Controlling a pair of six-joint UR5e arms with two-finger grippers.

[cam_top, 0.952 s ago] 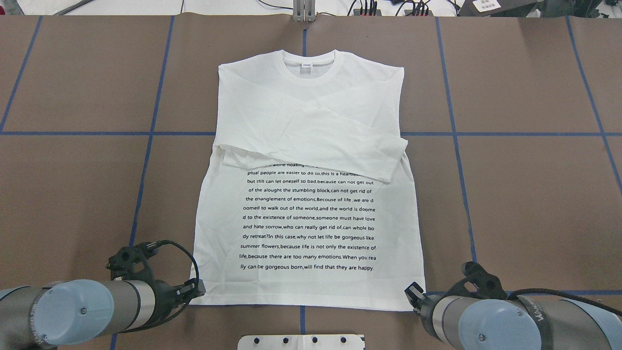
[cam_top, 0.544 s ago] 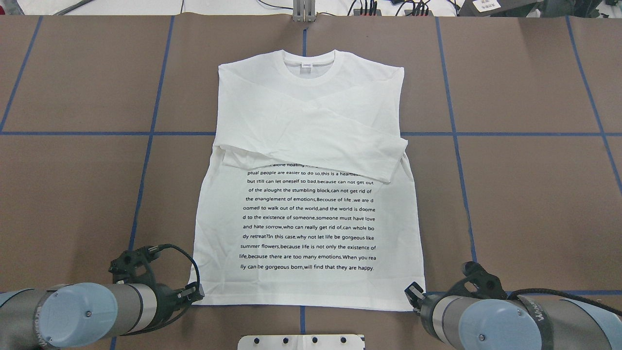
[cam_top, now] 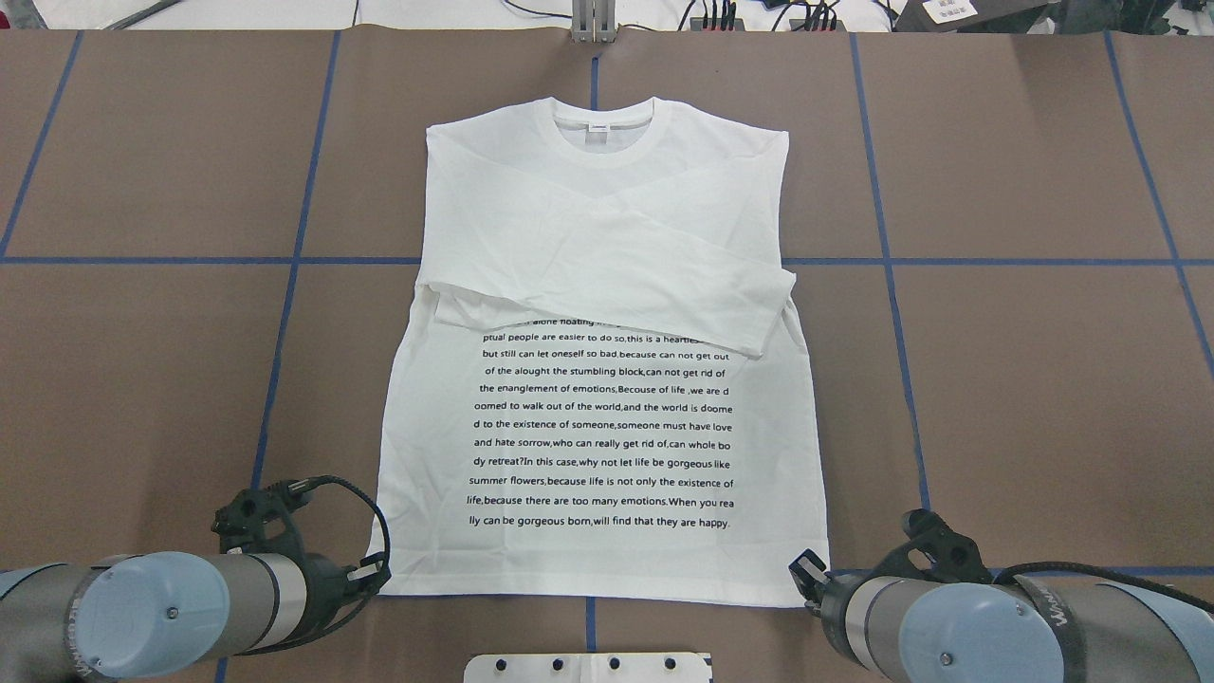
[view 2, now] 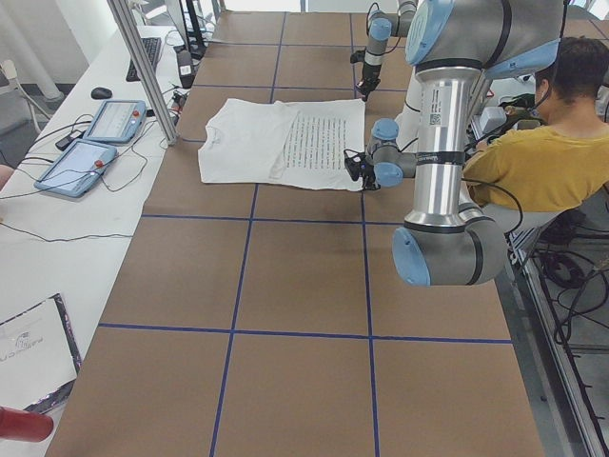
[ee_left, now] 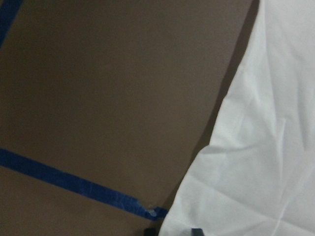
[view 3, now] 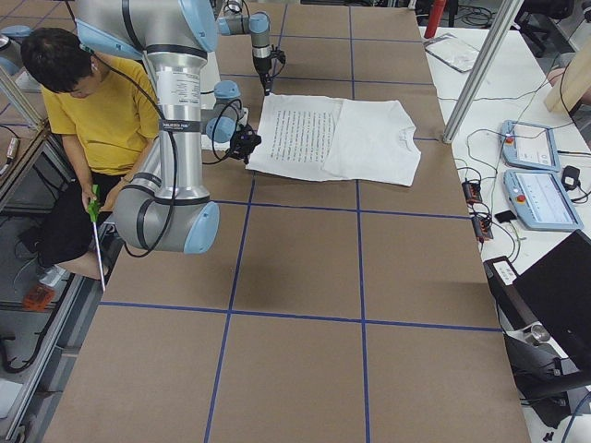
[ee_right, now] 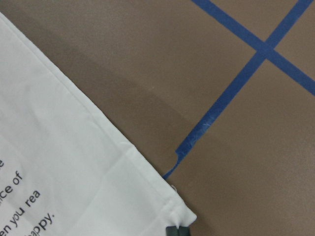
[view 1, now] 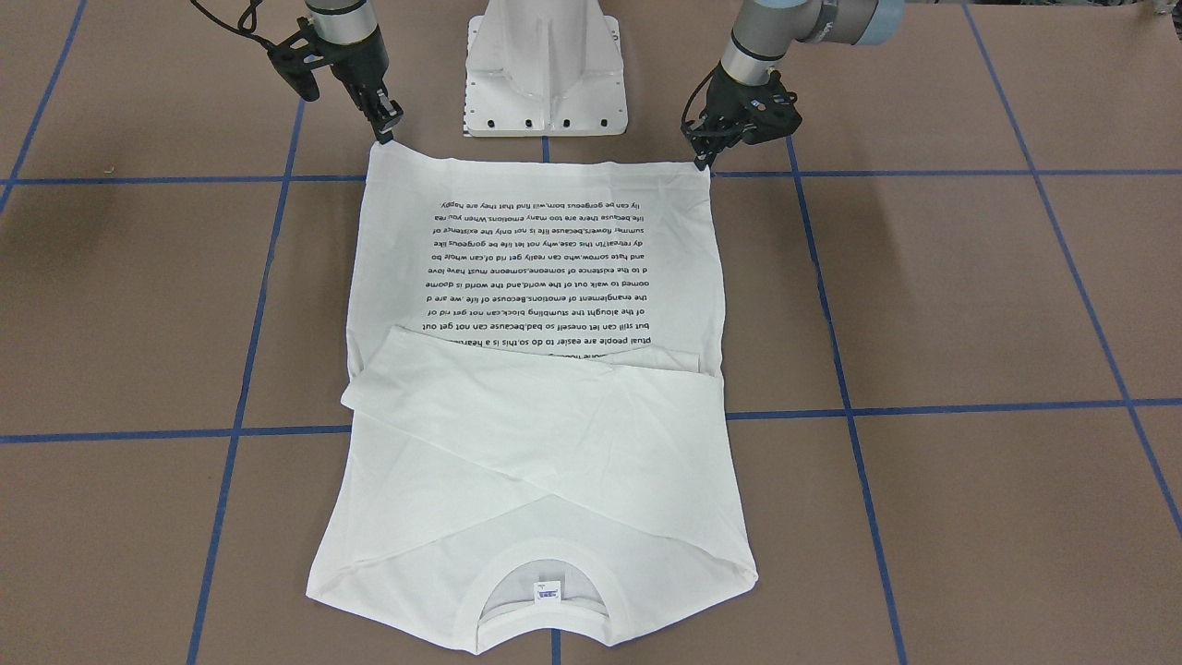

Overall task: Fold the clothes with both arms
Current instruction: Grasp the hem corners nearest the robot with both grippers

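Observation:
The white long-sleeved T-shirt (cam_top: 607,285) lies flat on the brown table, printed text (cam_top: 602,427) up, collar (cam_top: 602,128) at the far end, both sleeves crossed over the chest. It also shows in the front view (view 1: 536,434). My left gripper (cam_top: 377,575) is at the near left hem corner; in the left wrist view its fingertips (ee_left: 146,230) stand apart with the shirt's edge (ee_left: 261,162) between them. My right gripper (cam_top: 806,567) is at the near right hem corner, and in the right wrist view (ee_right: 177,230) it is shut on the bunched corner of the cloth (ee_right: 74,162).
The white pedestal base (view 1: 545,74) stands between the arms at the near edge. Blue tape lines (cam_top: 882,261) cross the table. A person in a yellow shirt (view 2: 533,162) sits behind the robot. Pendants (view 2: 95,143) and cables lie beyond the far edge.
My left gripper has shifted a little toward me and down at the left hem corner. The right gripper and the shirt have not moved.

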